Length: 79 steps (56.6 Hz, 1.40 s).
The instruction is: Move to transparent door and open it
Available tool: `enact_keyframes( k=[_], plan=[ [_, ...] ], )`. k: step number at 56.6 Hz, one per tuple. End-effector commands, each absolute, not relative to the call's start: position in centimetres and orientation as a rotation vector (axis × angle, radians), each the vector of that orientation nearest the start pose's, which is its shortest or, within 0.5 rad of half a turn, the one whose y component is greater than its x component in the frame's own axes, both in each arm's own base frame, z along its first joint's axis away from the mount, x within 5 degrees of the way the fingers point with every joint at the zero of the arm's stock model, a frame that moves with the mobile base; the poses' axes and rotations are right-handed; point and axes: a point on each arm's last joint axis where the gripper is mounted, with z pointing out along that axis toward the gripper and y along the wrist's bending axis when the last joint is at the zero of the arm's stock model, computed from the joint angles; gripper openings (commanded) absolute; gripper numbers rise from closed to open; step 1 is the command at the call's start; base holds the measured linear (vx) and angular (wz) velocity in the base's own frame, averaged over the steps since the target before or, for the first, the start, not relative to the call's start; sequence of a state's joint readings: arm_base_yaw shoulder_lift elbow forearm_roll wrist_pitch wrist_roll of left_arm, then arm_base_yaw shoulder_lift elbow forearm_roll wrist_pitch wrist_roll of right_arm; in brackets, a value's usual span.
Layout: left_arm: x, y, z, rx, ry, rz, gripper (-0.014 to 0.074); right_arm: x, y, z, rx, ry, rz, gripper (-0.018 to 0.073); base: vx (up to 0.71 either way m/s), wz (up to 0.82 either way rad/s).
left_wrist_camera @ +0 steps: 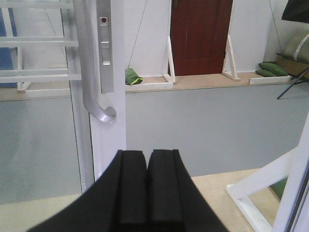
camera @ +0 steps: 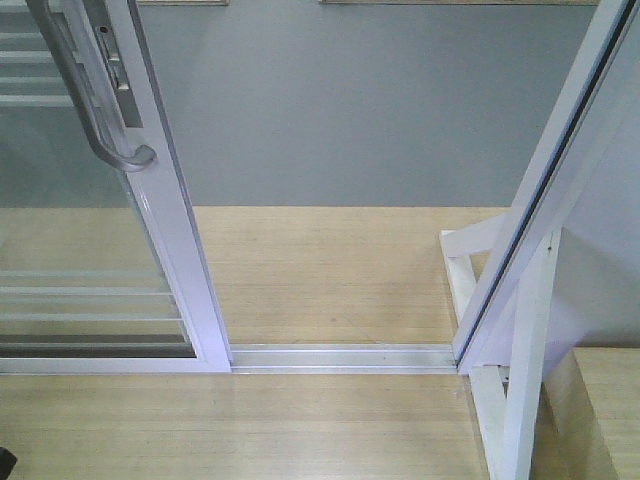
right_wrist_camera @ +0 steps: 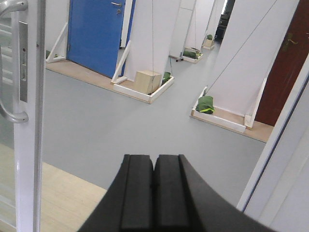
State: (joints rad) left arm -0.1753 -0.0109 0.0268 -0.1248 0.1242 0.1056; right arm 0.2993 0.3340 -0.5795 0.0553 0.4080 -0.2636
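The transparent door (camera: 90, 250) stands at the left, slid aside, clear glass with thin white bars in a white frame (camera: 170, 215). Its grey curved handle (camera: 105, 120) and lock plate (camera: 112, 65) are at the top left. A wide opening lies between the door edge and the white jamb (camera: 545, 190) at the right. The handle also shows in the left wrist view (left_wrist_camera: 94, 92) and in the right wrist view (right_wrist_camera: 9, 104). My left gripper (left_wrist_camera: 147, 154) is shut and empty, below the handle and well short of the door. My right gripper (right_wrist_camera: 154, 158) is shut and empty, facing through the opening.
A metal floor track (camera: 345, 357) crosses the wooden platform (camera: 300, 430). White braces (camera: 525, 350) support the jamb at the right. Beyond lies grey floor (camera: 380, 110) with a blue door (right_wrist_camera: 94, 34), a dark red door (left_wrist_camera: 200, 36), white stands and green sandbags (right_wrist_camera: 206, 104).
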Motion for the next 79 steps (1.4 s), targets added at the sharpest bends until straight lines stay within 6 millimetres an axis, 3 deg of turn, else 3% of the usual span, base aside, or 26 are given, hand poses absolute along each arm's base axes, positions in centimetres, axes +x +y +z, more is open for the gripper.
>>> enact_keyframes(
  k=[1,39,48,65,70,79],
  plan=[
    [5.3,-1.0,21.0,0.117,1.499,-0.17,-0.0006,6.2,2.1,36.5,-0.403,1.489,0.079,-0.0006,0.0,0.0],
    [5.3,-1.0,21.0,0.117,1.499,-0.17,-0.0006,6.4,2.1,36.0,-0.414,1.497,0.059,-0.0006,0.0,0.0],
    [5.3,-1.0,21.0,0.117,1.499,-0.17,-0.0006,7.4,2.3,32.3,-0.414,1.525,0.052,-0.0006,0.0,0.0],
    [5.3,-1.0,21.0,0.117,1.499,-0.17,-0.0006,6.6,2.0,21.3,-0.262,1.476,0.195,-0.0006,0.0,0.0],
    [5.3,-1.0,21.0,0.117,1.499,-0.17,-0.0006,6.1,1.9,20.4,-0.252,1.517,0.211,-0.0006,0.0,0.0],
    [5.3,-1.0,21.0,0.117,1.5,-0.17,-0.0006,5.4,1.7,20.6,-0.265,1.458,0.19,-0.0006,0.0,0.0]
  ],
)
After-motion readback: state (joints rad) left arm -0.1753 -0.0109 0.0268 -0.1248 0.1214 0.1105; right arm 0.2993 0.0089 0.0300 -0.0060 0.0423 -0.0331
